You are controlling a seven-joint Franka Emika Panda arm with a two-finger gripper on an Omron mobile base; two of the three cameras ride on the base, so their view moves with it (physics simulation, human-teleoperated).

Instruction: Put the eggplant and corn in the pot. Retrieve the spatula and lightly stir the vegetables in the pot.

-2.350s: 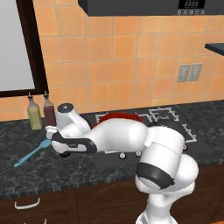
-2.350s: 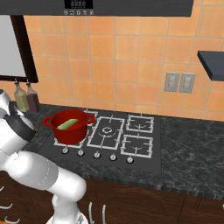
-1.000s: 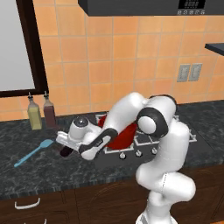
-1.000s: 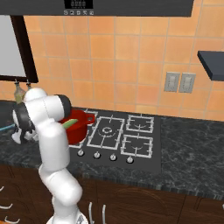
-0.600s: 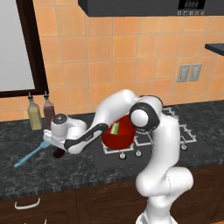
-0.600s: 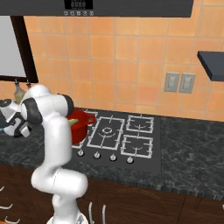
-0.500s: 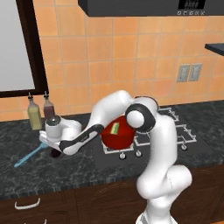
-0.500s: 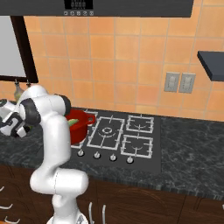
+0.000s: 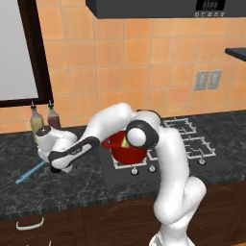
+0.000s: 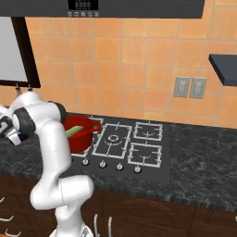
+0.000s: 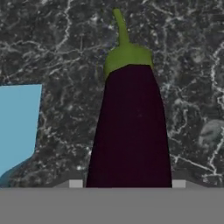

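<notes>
The gripper [image 9: 58,168] is sitting low over the dark counter [image 9: 86,187], at the left end of the arm's reach. In the hand view the eggplant [image 11: 131,131] is lying directly ahead between the finger positions, its green cap and stem pointing away from the hand. The fingertips themselves are hidden at the bottom edge, so whether they are apart or clamped on the eggplant cannot be told.

The blade of the spatula [image 11: 17,127] is lying flat on the counter just beside the eggplant, apart from it. In the left base view the spatula's [image 9: 30,173] thin handle is running out from under the hand toward the front left.

The arm [image 9: 110,122] is arching from the base up over the cooktop [image 10: 127,143] and down to the left. The pot [image 9: 126,146] is standing on the near left burner, partly behind the arm's elbow. The corn [image 10: 73,132] is leaning inside the pot, its green end showing above the rim.

Two bottles [image 9: 42,120] are standing upright against the tiled wall [image 9: 125,62], behind the hand.
</notes>
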